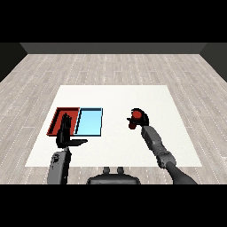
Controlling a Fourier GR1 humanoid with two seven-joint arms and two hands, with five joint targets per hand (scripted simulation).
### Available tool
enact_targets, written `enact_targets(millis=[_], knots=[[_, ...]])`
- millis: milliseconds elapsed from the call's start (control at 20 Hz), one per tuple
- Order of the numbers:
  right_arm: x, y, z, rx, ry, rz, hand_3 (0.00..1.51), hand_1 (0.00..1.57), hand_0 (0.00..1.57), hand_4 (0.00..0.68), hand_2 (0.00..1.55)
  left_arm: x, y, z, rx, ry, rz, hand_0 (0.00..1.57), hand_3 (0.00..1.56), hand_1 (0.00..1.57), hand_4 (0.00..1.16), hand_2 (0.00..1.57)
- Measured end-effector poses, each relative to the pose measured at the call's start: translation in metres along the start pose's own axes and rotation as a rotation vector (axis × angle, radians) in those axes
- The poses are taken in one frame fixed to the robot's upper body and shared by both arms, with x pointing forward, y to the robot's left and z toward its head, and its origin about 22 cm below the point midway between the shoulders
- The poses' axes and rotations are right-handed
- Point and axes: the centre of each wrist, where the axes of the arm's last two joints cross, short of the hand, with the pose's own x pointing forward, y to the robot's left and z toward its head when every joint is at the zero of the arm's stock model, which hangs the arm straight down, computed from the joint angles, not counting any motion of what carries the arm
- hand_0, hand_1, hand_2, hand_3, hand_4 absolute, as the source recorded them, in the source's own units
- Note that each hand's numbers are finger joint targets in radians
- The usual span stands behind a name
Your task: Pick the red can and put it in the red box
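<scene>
The right hand [141, 119] curls round the red can [136, 116], holding it over the white counter [133, 146], well to the right of both trays; the left hand [65, 133] has straight fingers and thumb spread, its fingers overlapping the red tray [57, 117]'s near part; the light blue tray [90, 122] lies just beside the red one.
</scene>
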Motion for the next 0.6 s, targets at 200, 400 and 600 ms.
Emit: enact_targets(millis=[200,400,600], knots=[[0.004,-0.002,-0.002,-0.003,-0.018,0.049,1.43,1.46,1.46,0.656,1.45,-0.002,0.000,0.001,-0.006,0.000,-0.015,0.00,0.00,0.00,0.00,0.00],[0.007,0.003,-0.005,0.007,-0.037,0.093,1.42,1.47,1.47,0.651,1.46,-0.001,-0.002,0.004,-0.011,-0.002,-0.020,0.00,0.00,0.00,0.00,0.00],[0.012,0.008,-0.007,0.013,-0.068,0.101,1.41,1.46,1.46,0.659,1.45,-0.006,-0.007,0.000,-0.026,0.006,-0.014,0.00,0.00,0.00,0.00,0.00]])
